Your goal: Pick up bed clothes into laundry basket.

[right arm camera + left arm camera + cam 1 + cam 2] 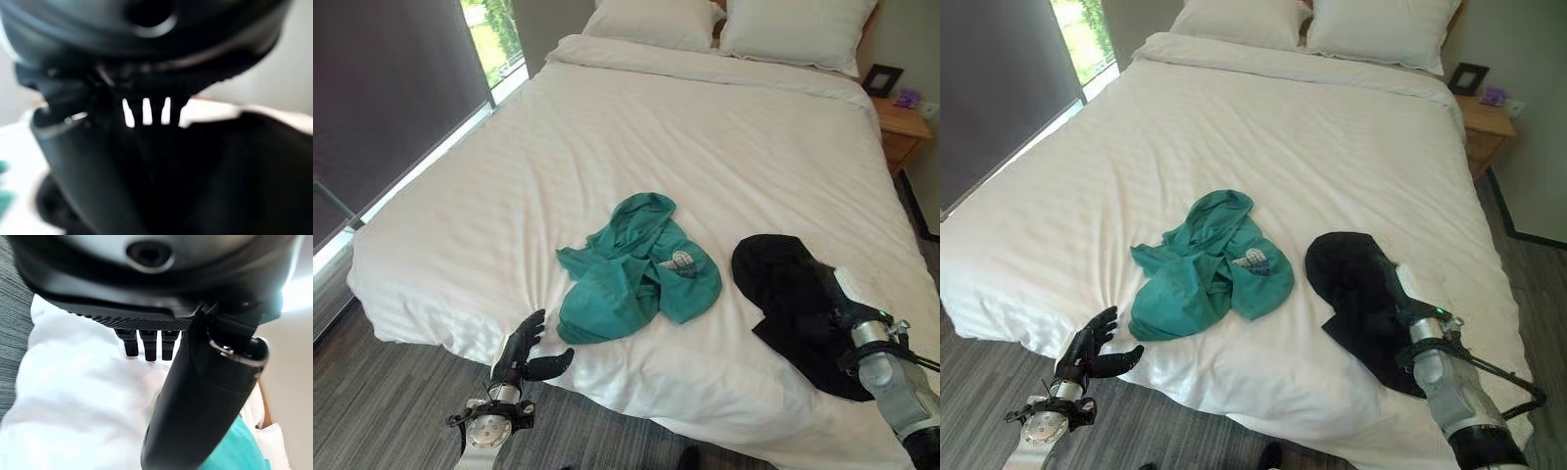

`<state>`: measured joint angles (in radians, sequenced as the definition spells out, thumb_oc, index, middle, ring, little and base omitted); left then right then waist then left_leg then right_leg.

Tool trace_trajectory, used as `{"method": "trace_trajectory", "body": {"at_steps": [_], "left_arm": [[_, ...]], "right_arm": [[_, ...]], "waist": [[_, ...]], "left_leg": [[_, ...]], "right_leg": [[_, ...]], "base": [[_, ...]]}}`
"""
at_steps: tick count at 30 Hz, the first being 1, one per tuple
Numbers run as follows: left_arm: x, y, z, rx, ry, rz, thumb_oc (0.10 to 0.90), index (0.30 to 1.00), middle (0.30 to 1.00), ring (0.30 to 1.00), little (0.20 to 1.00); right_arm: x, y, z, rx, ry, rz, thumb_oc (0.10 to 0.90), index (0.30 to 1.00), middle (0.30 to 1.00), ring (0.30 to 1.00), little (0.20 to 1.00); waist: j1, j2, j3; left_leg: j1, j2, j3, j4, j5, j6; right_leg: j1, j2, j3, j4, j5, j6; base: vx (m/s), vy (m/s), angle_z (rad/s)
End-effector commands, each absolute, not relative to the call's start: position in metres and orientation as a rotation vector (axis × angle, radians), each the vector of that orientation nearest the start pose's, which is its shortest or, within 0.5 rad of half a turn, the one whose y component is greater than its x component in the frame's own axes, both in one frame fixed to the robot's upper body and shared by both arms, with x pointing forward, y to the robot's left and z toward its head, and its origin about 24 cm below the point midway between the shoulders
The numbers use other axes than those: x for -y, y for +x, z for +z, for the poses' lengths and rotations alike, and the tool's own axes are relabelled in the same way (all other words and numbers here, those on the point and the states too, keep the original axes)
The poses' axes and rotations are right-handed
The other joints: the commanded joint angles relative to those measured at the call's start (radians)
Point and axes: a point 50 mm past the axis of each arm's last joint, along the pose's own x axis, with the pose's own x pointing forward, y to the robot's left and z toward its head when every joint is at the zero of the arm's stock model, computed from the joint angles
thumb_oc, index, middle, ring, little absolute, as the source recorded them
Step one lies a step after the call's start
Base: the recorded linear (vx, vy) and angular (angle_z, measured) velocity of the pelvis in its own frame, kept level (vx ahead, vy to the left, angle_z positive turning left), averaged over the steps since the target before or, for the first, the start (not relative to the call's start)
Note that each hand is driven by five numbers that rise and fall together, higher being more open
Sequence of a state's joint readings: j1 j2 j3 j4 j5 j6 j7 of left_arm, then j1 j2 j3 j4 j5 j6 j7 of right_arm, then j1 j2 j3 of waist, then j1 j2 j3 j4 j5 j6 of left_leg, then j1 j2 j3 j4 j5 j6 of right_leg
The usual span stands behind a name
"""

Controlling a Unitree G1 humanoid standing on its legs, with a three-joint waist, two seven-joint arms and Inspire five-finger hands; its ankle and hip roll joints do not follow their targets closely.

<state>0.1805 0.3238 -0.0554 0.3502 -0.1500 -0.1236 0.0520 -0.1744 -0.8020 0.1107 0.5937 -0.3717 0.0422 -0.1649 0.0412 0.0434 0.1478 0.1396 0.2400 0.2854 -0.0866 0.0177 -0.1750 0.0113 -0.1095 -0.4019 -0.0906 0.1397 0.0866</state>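
Observation:
A crumpled teal garment (636, 269) lies on the white bed (607, 147) near its front edge. To its right lies a black garment (783, 284), spread toward the bed's front right corner. My right hand (1400, 291) moves over the black garment, and the right wrist view shows its fingers (146, 112) straight above the dark cloth. Over the bed's front edge, left of the teal garment, my left hand (524, 352) hangs open and holds nothing. In the left wrist view its thumb (205, 396) points toward the teal cloth (239, 450).
Two white pillows (656, 20) (798, 29) lie at the head of the bed. A wooden nightstand (901, 127) with a picture frame (881, 78) stands at the far right. A window with a dark blind (382, 88) runs along the left. Grey floor (372, 411) lies in front.

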Motion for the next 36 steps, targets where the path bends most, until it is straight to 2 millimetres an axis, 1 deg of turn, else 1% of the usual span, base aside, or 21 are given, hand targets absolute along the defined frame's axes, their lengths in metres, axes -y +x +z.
{"method": "trace_trajectory", "body": {"at_steps": [1,2,3,6,8,9,12,13,14,15,16,17,20,22,23,28,29,32,34,35,36], "left_arm": [[-0.237,0.177,-0.060,-0.470,0.215,0.062,0.800,0.900,0.900,0.900,0.900],[-0.237,0.178,-0.064,-0.489,0.222,0.054,0.800,0.900,0.900,0.900,0.900],[-0.240,0.180,-0.066,-0.502,0.233,0.046,0.800,0.900,0.900,0.900,0.900],[-0.246,0.170,-0.082,-0.601,0.240,0.071,0.800,0.900,0.900,0.900,0.900],[-0.254,0.145,-0.109,-0.767,0.228,0.130,0.800,0.900,0.900,0.900,0.900],[-0.253,0.145,-0.109,-0.766,0.227,0.130,0.800,0.900,0.900,0.900,0.900],[-0.275,0.098,-0.137,-1.026,0.237,0.256,0.800,0.900,0.900,0.900,0.900],[-0.275,0.098,-0.137,-1.024,0.238,0.256,0.800,0.900,0.900,0.900,0.900],[-0.291,0.067,-0.144,-1.156,0.229,0.370,0.800,0.900,0.900,0.900,0.900],[-0.300,0.053,-0.144,-1.204,0.237,0.427,0.800,0.900,0.900,0.900,0.900],[-0.325,0.024,-0.138,-1.276,0.228,0.589,0.800,0.900,0.900,0.900,0.900],[-0.325,0.025,-0.138,-1.275,0.232,0.588,0.800,0.900,0.900,0.900,0.900],[-0.374,0.009,-0.111,-1.230,0.227,0.840,0.800,0.900,0.900,0.900,0.900],[-0.393,0.014,-0.097,-1.172,0.255,0.898,0.800,0.900,0.900,0.900,0.900],[-0.449,0.048,-0.037,-0.890,0.356,1.070,0.800,0.900,0.900,0.900,0.900],[-0.450,0.053,-0.035,-0.882,0.368,1.057,0.800,0.900,0.900,0.900,0.900],[-0.455,0.156,0.125,-0.051,0.681,0.938,0.800,0.900,0.900,0.900,0.900],[-0.414,0.184,0.161,0.239,0.677,0.819,0.800,0.900,0.900,0.900,0.900],[-0.414,0.183,0.161,0.240,0.680,0.824,0.800,0.900,0.900,0.900,0.900],[-0.380,0.211,0.170,0.392,0.559,0.741,0.800,0.900,0.900,0.900,0.900],[-0.347,0.239,0.176,0.496,0.455,0.652,0.800,0.900,0.900,0.900,0.900]], "right_arm": [[0.360,0.285,0.092,-0.234,-1.170,-0.381,0.800,0.900,0.900,0.900,0.900],[0.364,0.286,0.082,-0.294,-1.150,-0.387,0.800,0.900,0.900,0.900,0.900],[0.370,0.291,0.078,-0.362,-1.155,-0.387,0.400,0.300,0.300,0.300,0.300],[0.371,0.300,0.095,-0.337,-1.157,-0.393,0.400,0.300,0.300,0.300,0.300],[0.370,0.312,0.138,-0.182,-1.172,-0.448,0.400,0.300,0.300,0.300,0.300],[0.370,0.312,0.138,-0.182,-1.173,-0.449,0.400,0.300,0.300,0.300,0.300],[0.367,0.315,0.202,0.072,-1.140,-0.559,0.400,0.300,0.300,0.300,0.300],[0.367,0.315,0.202,0.072,-1.139,-0.561,0.400,0.300,0.300,0.300,0.300],[0.362,0.305,0.249,0.291,-1.069,-0.645,0.400,0.300,0.300,0.300,0.300],[0.359,0.297,0.266,0.378,-1.061,-0.678,0.400,0.300,0.300,0.300,0.300],[0.355,0.273,0.309,0.568,-1.096,-0.749,0.400,0.300,0.300,0.300,0.300],[0.356,0.272,0.308,0.566,-1.095,-0.752,0.400,0.300,0.300,0.300,0.300],[0.371,0.230,0.343,0.670,-1.177,-0.902,0.400,0.300,0.300,0.300,0.300],[0.379,0.218,0.344,0.665,-1.181,-0.941,0.400,0.300,0.300,0.300,0.300],[0.403,0.190,0.328,0.608,-1.148,-1.035,0.400,0.300,0.300,0.300,0.300],[0.407,0.183,0.326,0.596,-1.148,-1.050,0.400,0.300,0.300,0.300,0.300],[0.447,0.146,0.215,0.203,-0.997,-1.146,0.400,0.300,0.300,0.300,0.300],[0.450,0.136,0.126,-0.123,-0.890,-1.076,0.400,0.300,0.300,0.300,0.300],[0.450,0.138,0.126,-0.120,-0.888,-1.074,0.400,0.300,0.300,0.300,0.300],[0.438,0.135,0.065,-0.343,-0.812,-0.990,0.400,0.300,0.300,0.300,0.300],[0.425,0.139,0.026,-0.480,-0.759,-0.913,0.400,0.300,0.300,0.300,0.300]], "waist": [[0.010,-0.035,0.007],[0.019,-0.030,0.021],[0.024,-0.022,0.026],[0.029,-0.015,0.025],[0.028,-0.013,0.025],[0.028,-0.012,0.026],[0.022,-0.018,0.013],[0.023,-0.018,0.015],[0.017,-0.023,0.002],[0.015,-0.024,-0.004],[0.008,-0.022,-0.017],[0.010,-0.025,-0.018],[-0.003,-0.024,-0.038],[-0.007,-0.024,-0.043],[-0.040,-0.009,-0.053],[-0.023,-0.015,-0.056],[-0.057,0.003,-0.059],[-0.081,0.009,-0.066],[-0.081,0.006,-0.066],[-0.110,0.013,-0.072],[-0.125,0.013,-0.062]], "left_leg": [[-0.059,0.047,0.024,-0.001,0.053,-0.011],[-0.081,0.043,0.017,-0.001,0.058,-0.011],[-0.120,0.036,0.002,-0.001,0.062,-0.013],[-0.151,0.033,-0.011,-0.001,0.066,-0.018],[-0.145,0.027,-0.016,-0.001,0.065,-0.017],[-0.145,0.027,-0.017,-0.001,0.065,-0.017],[-0.127,0.019,-0.019,-0.001,0.055,-0.014],[-0.126,0.019,-0.020,-0.001,0.055,-0.014],[-0.115,0.013,-0.022,-0.001,0.053,-0.012],[-0.109,0.011,-0.022,-0.001,0.050,-0.011],[-0.092,0.011,-0.021,-0.001,0.041,-0.014],[-0.096,0.010,-0.023,-0.001,0.045,-0.013],[-0.080,0.013,-0.018,-0.001,0.043,-0.019],[-0.077,0.014,-0.017,-0.001,0.044,-0.020],[-0.059,0.022,-0.006,-0.001,0.039,-0.028],[-0.065,0.020,-0.007,-0.001,0.044,-0.026],[-0.048,0.035,0.003,-0.001,0.043,-0.026],[-0.034,0.041,0.021,-0.001,0.035,-0.025],[-0.039,0.040,0.024,-0.001,0.041,-0.023],[-0.027,0.043,0.032,-0.001,0.031,-0.022],[-0.021,0.045,0.045,-0.001,0.033,-0.019]], "right_leg": [[0.046,-0.124,-0.002,0.003,-0.091,0.125],[0.032,-0.132,-0.008,0.003,-0.085,0.129],[0.002,-0.145,-0.016,0.003,-0.078,0.132],[-0.013,-0.154,-0.026,0.003,-0.075,0.135],[0.002,-0.157,-0.029,0.003,-0.076,0.135],[0.002,-0.157,-0.029,0.003,-0.076,0.135],[0.023,-0.158,-0.026,0.003,-0.078,0.135],[0.024,-0.158,-0.026,0.003,-0.078,0.135],[0.032,-0.159,-0.021,0.003,-0.079,0.134],[0.036,-0.160,-0.019,0.003,-0.080,0.135],[0.049,-0.157,-0.015,0.003,-0.086,0.137],[0.046,-0.158,-0.016,0.003,-0.082,0.136],[0.057,-0.158,-0.017,0.003,-0.083,0.140],[0.059,-0.157,-0.018,0.003,-0.083,0.141],[0.069,-0.150,-0.017,0.003,-0.090,0.146],[0.064,-0.152,-0.018,0.003,-0.086,0.145],[0.066,-0.140,-0.006,0.003,-0.092,0.146],[0.059,-0.137,0.018,0.003,-0.098,0.146],[0.052,-0.138,0.020,0.003,-0.092,0.144],[0.053,-0.134,0.032,0.003,-0.099,0.142],[0.049,-0.131,0.046,0.003,-0.095,0.136]], "base": [[-0.09,0.024,-0.02],[-0.14,0.043,-0.01],[-0.14,0.043,0.00],[-0.07,0.047,0.09],[0.01,0.056,0.25],[0.01,0.046,0.27],[0.03,0.020,0.11],[0.05,0.008,0.09],[0.05,0.000,0.08],[0.12,-0.019,0.08],[0.07,-0.020,0.06],[0.09,-0.031,0.18],[0.07,-0.033,0.21],[0.05,-0.039,0.06],[0.03,-0.039,-0.02],[0.01,-0.028,-0.02],[0.02,-0.110,-0.07],[0.01,-0.049,-0.02],[-0.01,-0.008,-0.48],[0.00,-0.026,-0.32],[0.00,-0.026,-0.20]]}}
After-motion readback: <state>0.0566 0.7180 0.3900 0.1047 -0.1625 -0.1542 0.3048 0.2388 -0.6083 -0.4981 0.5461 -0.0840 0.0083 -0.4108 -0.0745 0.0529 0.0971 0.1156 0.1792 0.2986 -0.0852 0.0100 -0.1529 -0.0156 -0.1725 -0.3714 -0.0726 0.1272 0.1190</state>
